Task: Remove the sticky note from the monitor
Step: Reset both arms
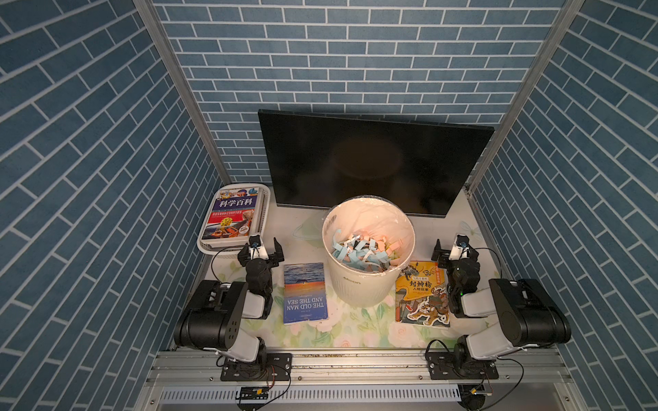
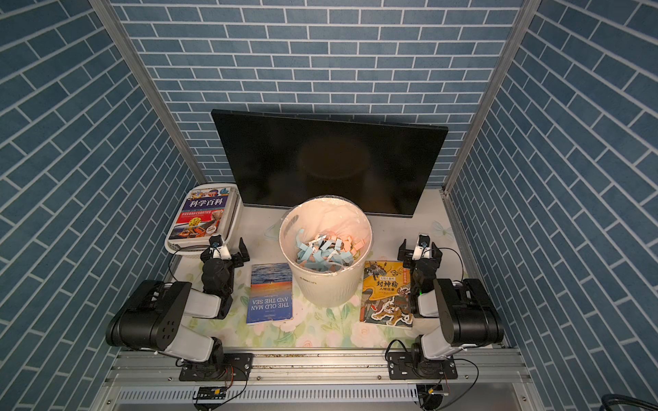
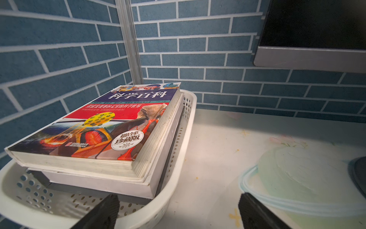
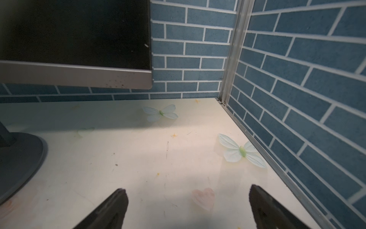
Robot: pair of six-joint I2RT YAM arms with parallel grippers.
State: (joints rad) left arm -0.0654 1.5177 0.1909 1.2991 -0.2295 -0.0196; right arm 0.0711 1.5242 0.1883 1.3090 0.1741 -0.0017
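The monitor (image 1: 374,160) (image 2: 327,160) stands at the back of the table, its black screen dark and bare. No sticky note shows on it in any view. The wrist views catch only its lower corners, the left wrist view one corner of the monitor (image 3: 313,23) and the right wrist view the other corner of the monitor (image 4: 75,31). My left gripper (image 1: 260,249) (image 3: 178,198) hangs open and empty by a white basket's near end. My right gripper (image 1: 455,249) (image 4: 188,190) is open and empty over bare table at the right side.
A white bin (image 1: 368,284) holding several paper strips stands mid-table in front of the monitor. A white basket (image 1: 213,249) with stacked books sits at back left. A blue book (image 1: 305,291) and a yellow book (image 1: 422,295) lie flat either side of the bin.
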